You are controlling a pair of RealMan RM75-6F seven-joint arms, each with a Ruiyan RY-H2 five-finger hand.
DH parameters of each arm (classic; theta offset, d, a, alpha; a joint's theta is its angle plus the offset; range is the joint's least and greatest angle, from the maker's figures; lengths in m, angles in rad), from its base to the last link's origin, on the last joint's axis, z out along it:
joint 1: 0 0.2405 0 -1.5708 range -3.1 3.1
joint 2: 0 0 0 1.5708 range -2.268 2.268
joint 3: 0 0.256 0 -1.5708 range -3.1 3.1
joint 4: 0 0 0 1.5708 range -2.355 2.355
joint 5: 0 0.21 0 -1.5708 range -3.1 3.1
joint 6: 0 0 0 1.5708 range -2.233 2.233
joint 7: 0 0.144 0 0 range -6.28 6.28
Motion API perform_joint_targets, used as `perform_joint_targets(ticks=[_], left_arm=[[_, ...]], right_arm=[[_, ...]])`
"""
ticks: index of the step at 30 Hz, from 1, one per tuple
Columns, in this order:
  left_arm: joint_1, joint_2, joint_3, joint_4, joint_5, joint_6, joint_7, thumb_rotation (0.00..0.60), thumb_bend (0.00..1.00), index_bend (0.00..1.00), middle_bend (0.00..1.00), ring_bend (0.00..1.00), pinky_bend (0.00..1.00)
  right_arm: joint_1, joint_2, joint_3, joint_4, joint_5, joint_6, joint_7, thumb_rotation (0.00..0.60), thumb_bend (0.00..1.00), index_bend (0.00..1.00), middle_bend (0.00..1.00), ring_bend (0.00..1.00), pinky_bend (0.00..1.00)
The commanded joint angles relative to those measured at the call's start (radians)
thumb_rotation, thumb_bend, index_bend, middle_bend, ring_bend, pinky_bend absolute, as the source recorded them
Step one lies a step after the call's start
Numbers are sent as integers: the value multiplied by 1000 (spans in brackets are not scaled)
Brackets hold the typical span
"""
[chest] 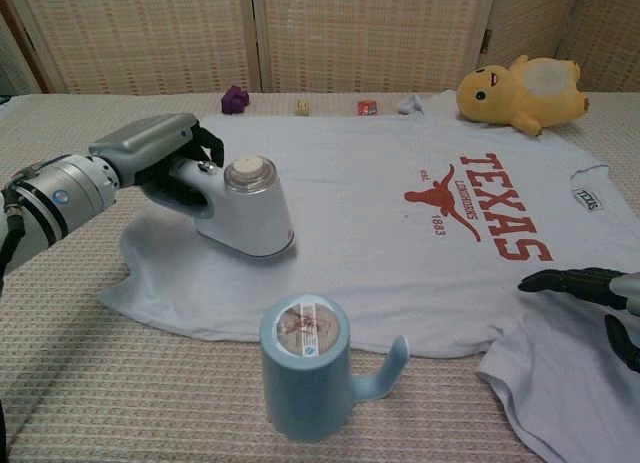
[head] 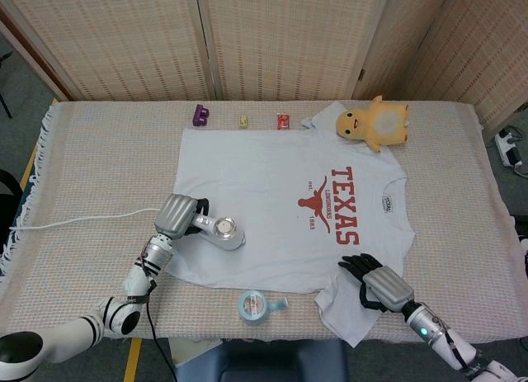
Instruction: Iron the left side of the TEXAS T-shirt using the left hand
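Observation:
A white T-shirt (head: pixel 272 209) (chest: pixel 380 203) with red TEXAS lettering (head: pixel 345 205) (chest: pixel 505 215) lies flat on the table. My left hand (head: pixel 177 218) (chest: pixel 150 158) grips the handle of a white iron (head: pixel 221 231) (chest: pixel 243 209), which rests on the shirt's left part near its bottom hem. My right hand (head: pixel 375 283) (chest: pixel 590 288) lies over the shirt's lower right sleeve, dark fingers spread, holding nothing.
A light-blue mug (head: pixel 256 304) (chest: pixel 310 368) stands just below the shirt's hem. A yellow plush toy (head: pixel 375 122) (chest: pixel 522 91) sits on the top right sleeve. Small purple (head: pixel 202 114), yellow (head: pixel 242 120) and red (head: pixel 283 120) items line the far side. The iron's cord (head: pixel 82 221) trails left.

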Motion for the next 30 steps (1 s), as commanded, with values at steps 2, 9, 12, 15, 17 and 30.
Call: perform_joint_targets(ticks=[2, 9, 12, 15, 17, 30], left_arm=[[5, -40, 27, 96, 0, -3, 6, 600, 451, 993, 1000, 882, 760], [45, -30, 45, 187, -12, 1, -36, 600, 451, 993, 1000, 882, 760], [74, -9, 55, 213, -18, 5, -60, 600, 451, 993, 1000, 882, 760], [101, 13, 67, 229, -18, 13, -77, 600, 451, 993, 1000, 882, 759], [124, 32, 72, 234, -20, 27, -93, 600, 450, 993, 1000, 882, 760], [151, 165, 0, -39, -39, 119, -127, 600, 449, 992, 1000, 882, 759]], right_arm=[[1, -4, -4, 7, 4, 4, 6, 311, 977, 0, 13, 0, 0], [5, -8, -10, 15, 11, 6, 8, 315, 980, 0, 14, 0, 0], [6, -10, -12, 17, 14, 6, 9, 312, 983, 0, 13, 0, 0], [7, -10, -13, 18, 15, 10, 9, 315, 985, 0, 13, 0, 0], [8, -9, -13, 18, 16, 13, 9, 313, 987, 0, 13, 0, 0], [10, -7, -19, 21, 20, 27, 16, 312, 990, 0, 13, 0, 0]])
